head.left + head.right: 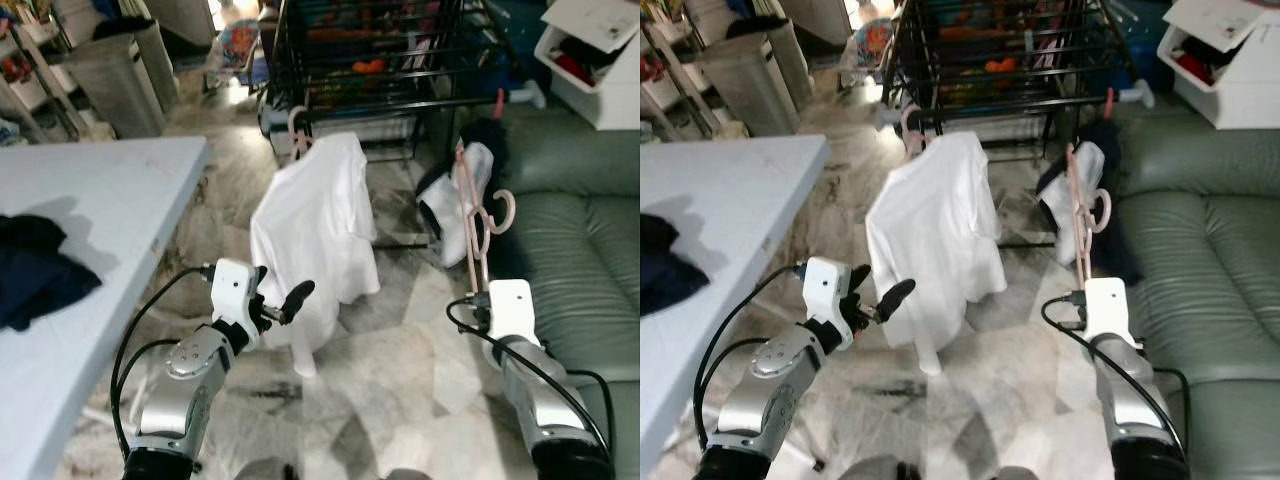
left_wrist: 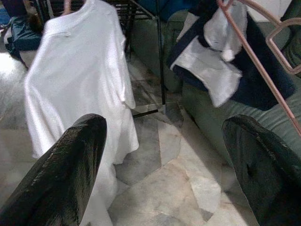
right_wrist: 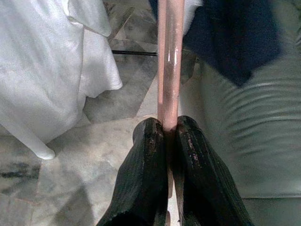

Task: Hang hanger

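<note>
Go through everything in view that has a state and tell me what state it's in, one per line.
Right pincer: shut on the pink hanger.
Pink hanger: held upright, empty, not yet on the rack.
Left pincer: open, holding nothing.
White shirt: hung on the black drying rack by a hanger.
Dark cloth: crumpled on the white table.

Left gripper [image 2: 164, 174] raised, fingers spread; right gripper [image 3: 167, 136] raised, fingers clamped.
</note>
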You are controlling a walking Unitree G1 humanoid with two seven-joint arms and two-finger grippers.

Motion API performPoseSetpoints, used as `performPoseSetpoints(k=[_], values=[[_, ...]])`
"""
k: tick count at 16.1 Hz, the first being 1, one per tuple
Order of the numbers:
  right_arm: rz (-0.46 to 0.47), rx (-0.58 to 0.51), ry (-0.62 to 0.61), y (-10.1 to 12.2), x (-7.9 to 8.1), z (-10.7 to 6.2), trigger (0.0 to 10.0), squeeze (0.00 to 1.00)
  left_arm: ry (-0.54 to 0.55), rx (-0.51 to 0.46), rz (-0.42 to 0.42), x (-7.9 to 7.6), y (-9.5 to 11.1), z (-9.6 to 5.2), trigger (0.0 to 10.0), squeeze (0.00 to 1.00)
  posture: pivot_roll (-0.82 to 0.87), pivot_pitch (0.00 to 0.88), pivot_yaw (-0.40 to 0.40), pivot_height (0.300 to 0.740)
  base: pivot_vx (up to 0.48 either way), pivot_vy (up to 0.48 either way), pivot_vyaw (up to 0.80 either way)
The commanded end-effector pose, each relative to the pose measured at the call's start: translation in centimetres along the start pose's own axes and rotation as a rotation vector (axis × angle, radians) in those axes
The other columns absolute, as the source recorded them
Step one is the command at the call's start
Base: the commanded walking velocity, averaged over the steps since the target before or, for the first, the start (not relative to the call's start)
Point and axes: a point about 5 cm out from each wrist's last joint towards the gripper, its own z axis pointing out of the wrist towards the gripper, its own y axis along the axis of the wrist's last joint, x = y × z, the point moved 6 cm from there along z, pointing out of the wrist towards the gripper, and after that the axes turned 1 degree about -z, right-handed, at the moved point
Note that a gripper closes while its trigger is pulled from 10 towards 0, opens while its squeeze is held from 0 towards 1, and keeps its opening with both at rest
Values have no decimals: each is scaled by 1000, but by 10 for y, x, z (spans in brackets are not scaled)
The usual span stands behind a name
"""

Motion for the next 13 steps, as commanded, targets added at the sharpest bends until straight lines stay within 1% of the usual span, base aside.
performPoseSetpoints(k=[1, 5, 6, 10, 13], values=[[0, -27, 16, 11, 8, 3, 10000, 0, 20, 7, 13, 8, 1, -3, 10000, 0, -89, 24, 62, 740, 356, 322, 0], [-1, -38, 11, 16, 6, 6, 10000, 0, 1, -3, 37, 6, 3, -3, 10000, 0, -88, 22, 63, 740, 350, 328, 0], [-1, -43, 7, 18, 5, 7, 10000, 0, -2, -2, 37, 5, 3, -3, 10000, 0, -87, 22, 63, 740, 435, 0, 0], [0, -106, -36, 38, -6, 11, 10000, 0, -22, 2, 38, 0, 2, -3, 10000, 0, -87, 24, 64, 740, 476, 0, 0], [4, -114, -35, 46, -9, 16, 10000, 0, -21, 3, 40, 0, 1, -3, 10000, 0, -85, 28, 66, 740, 480, 0, 0]])
